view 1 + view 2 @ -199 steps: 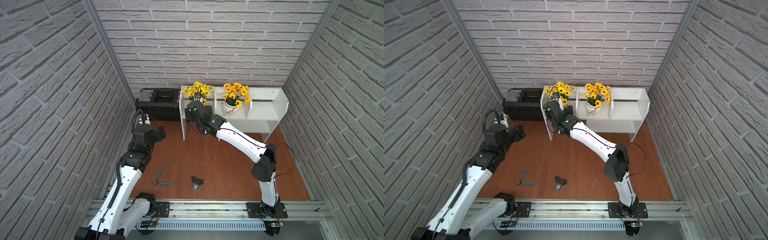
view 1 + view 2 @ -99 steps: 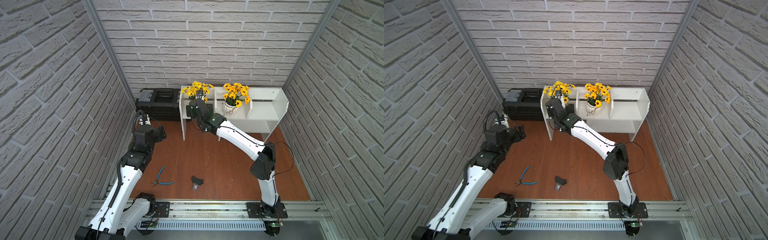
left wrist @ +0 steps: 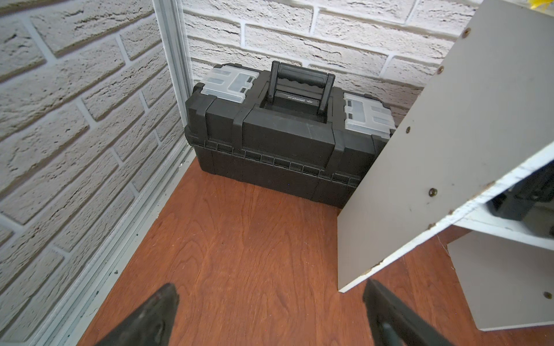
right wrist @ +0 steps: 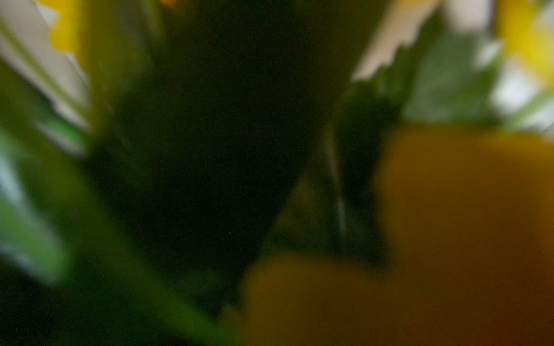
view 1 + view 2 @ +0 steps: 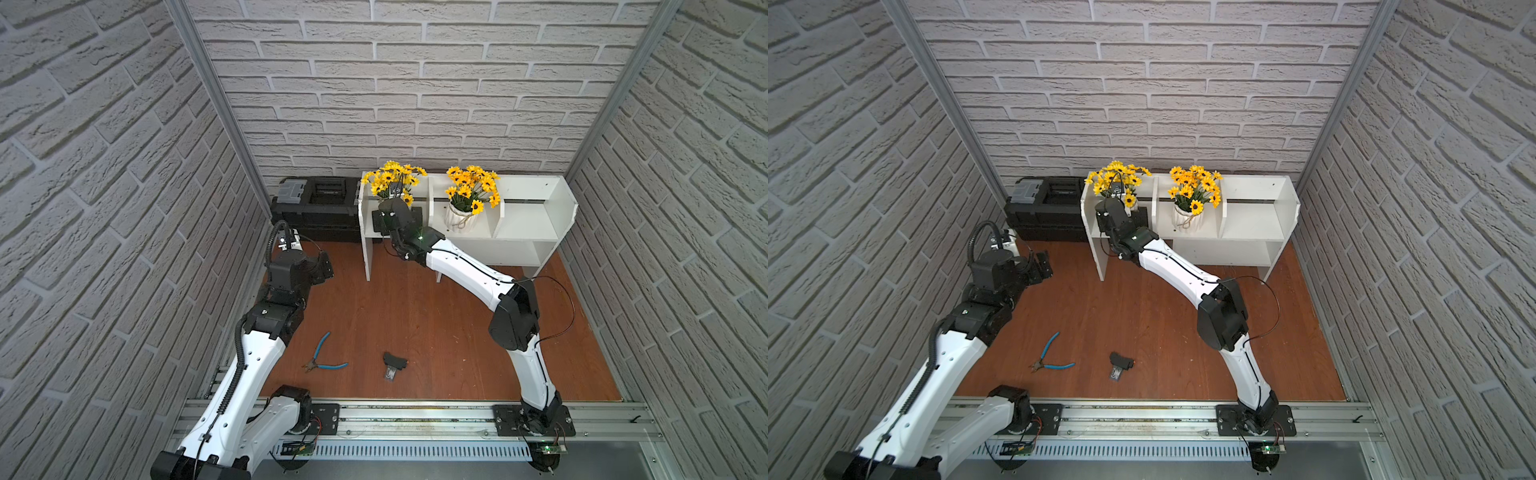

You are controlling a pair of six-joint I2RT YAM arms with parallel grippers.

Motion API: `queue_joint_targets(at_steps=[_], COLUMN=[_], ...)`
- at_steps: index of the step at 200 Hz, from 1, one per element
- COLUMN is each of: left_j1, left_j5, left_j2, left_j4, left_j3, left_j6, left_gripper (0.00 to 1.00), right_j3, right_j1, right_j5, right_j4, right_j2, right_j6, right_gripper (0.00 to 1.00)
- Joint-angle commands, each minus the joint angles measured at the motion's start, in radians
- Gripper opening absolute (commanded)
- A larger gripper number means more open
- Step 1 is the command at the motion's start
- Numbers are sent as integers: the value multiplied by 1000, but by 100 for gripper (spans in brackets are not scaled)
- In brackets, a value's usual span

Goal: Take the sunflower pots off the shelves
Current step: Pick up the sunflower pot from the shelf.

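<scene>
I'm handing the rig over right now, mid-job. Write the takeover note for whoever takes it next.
Left claw: open, empty, hovering near the toolbox.
Right claw: open, in the left compartment of the shelves, at the first sunflower pot; its pot body is hidden, so no grip is visible.
Second sunflower pot: in the middle compartment, nothing touching it.
Done: no pot is off the shelves yet.
Left: take off both pots.

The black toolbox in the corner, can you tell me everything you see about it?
The black toolbox looks like hard plastic. Its lid is shut, with a ribbed carry handle in the middle and two clear little lids at the ends. It stands flat on the wooden floor in the back corner, beside the white shelves. Nothing holds it.
</scene>
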Motion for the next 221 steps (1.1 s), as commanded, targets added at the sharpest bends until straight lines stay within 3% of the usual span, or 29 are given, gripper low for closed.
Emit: queue_joint_targets(at_steps=[1,70,104,136,150,166,187,221], left_j1=[-5,-5,-5,-4,-5,-5,-5,-5], left_j5=[-7,-3,-3,-5,-6,-7,-12,-15], left_j2=[-2,-1,-4,-5,-7,-5,-8,-4], left_j4=[49,53,52,53,55,54,56,54], left_j3=[-13,-12,-15,-16,-20,-20,-19,-19], left_j6=[13,15,15,15,15,15,13,14], left_gripper=[98,98,98,98,98,98,98,98], right_j3=[24,25,7,3,1,-7,-7,-12], right_j1=[0,-1,-4,-7,-8,-8,-11,-12], right_j5=[-5,18,10,0,-2,-5,-8,-23], right_j4=[42,76,90,94,91,95,87,60], right_j2=[6,2,-12,-16,-19,-27,-32,-54], right_j6=[-25,-51,-55,-58,-56,-57,-58,-59], right_gripper=[99,98,84,58,55,36,19,21])
